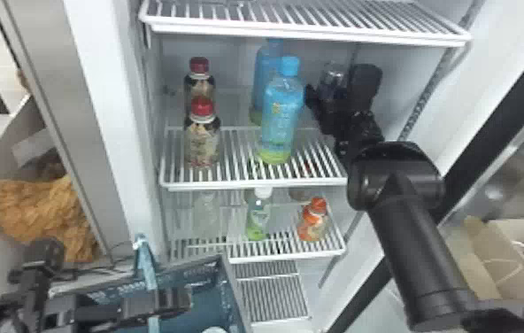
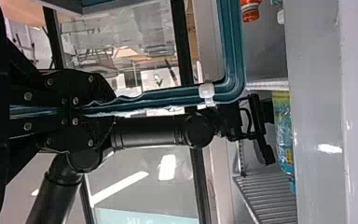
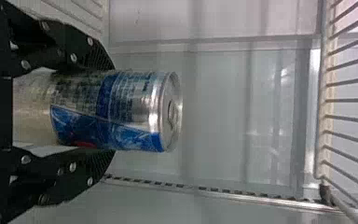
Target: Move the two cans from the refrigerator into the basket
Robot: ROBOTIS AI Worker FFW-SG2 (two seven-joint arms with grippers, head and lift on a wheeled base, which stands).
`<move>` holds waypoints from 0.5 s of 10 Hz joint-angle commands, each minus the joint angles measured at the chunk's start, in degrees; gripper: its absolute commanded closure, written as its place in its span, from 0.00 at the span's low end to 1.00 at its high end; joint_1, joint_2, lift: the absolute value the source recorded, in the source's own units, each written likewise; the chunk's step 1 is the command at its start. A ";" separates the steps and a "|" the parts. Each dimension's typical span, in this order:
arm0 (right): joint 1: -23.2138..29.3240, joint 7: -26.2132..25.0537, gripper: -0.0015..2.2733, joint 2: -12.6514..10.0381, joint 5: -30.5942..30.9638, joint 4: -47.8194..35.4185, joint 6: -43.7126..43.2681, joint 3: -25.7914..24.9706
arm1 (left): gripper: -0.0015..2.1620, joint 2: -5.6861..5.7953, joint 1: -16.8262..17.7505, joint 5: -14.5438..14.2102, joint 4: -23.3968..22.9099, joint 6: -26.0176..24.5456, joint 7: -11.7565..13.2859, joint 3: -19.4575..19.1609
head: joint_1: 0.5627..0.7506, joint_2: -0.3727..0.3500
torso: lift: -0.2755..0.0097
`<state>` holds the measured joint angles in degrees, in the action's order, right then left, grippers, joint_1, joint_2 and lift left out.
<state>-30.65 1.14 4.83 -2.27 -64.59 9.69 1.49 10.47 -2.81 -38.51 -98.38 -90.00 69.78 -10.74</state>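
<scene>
My right gripper is inside the refrigerator at the right of the upper shelf, shut on a silver can. In the right wrist view, the blue-and-silver can sits between both fingers of my right gripper, its lid end pointing away from the palm. At the lower left, my left gripper is at the teal basket. The left wrist view has my left gripper shut on the handle of the basket. A pale rounded thing lies in the basket, too cut off to identify.
Blue bottles stand just left of the right gripper, with red-capped bottles farther left. Small bottles, one orange-capped, stand on the shelf below. A wire shelf spans above the can; the refrigerator's side wall is at the right.
</scene>
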 commanded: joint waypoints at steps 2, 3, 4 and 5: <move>0.13 0.27 0.56 0.53 1.02 0.40 -2.24 0.00 | 0.55 -0.01 0.00 0.00 0.02 -0.03 0.00 0.00 | 0.70 0.27 | 0.88; 1.67 0.27 0.56 0.53 1.70 -2.13 -2.24 0.00 | 0.55 -0.01 0.00 0.00 0.02 -0.03 0.00 0.00 | 0.70 0.27 | 0.88; 4.35 0.09 0.56 0.62 1.93 -6.07 -2.24 0.00 | 0.55 -0.09 0.00 0.00 0.02 -0.03 0.00 0.00 | 0.70 0.26 | 0.88; 7.86 -0.61 0.56 0.79 2.39 -12.54 0.15 0.00 | 0.55 -0.09 -0.14 0.00 0.02 -0.03 0.00 -0.11 | 0.70 0.26 | 0.88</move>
<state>-24.72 0.54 5.54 -0.09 -73.80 8.71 1.49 10.38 -2.89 -38.51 -98.36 -90.00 69.78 -10.76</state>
